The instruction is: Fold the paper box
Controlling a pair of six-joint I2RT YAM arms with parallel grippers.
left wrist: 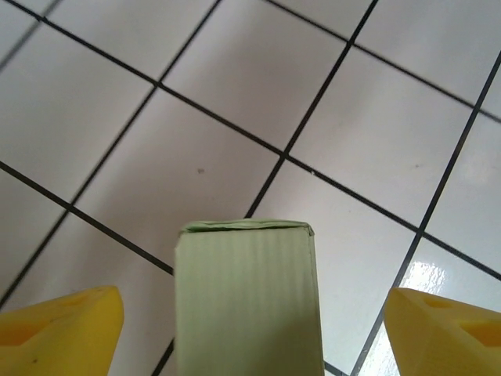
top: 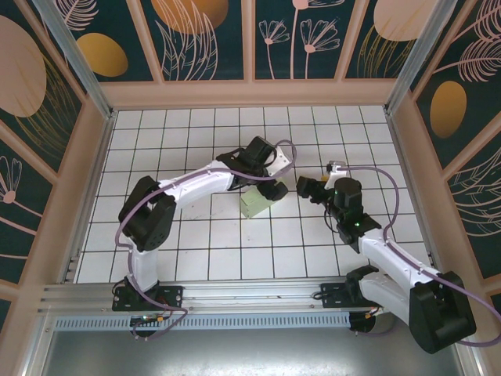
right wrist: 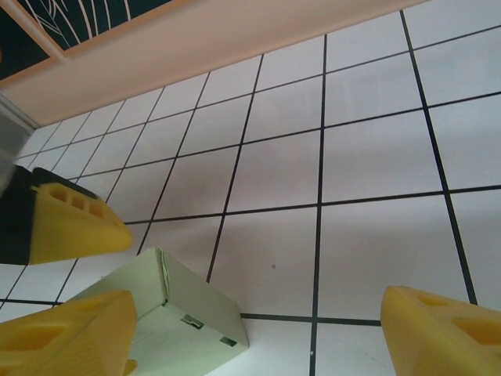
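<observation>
Yellow fingers (left wrist: 63, 329) of the left gripper (left wrist: 254, 333) stand wide either side of the paper box (left wrist: 246, 298) on the tiled table (top: 203, 251), clear of it. Beside the box, the right gripper (right wrist: 254, 329) gapes too. Folding seems nearly done; the end flap possibly needs pressing home next.

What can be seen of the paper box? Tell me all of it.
The paper box is pale mint-green thin card with faint ribbing, folded shut into a small rectangular block. Its end flap is tucked in, with a slightly uneven top edge. The right wrist view shows small dark slot marks on one side. It lies on the white tiled table, near the middle. The left gripper straddles it, open, its fingers clear of both sides.
</observation>
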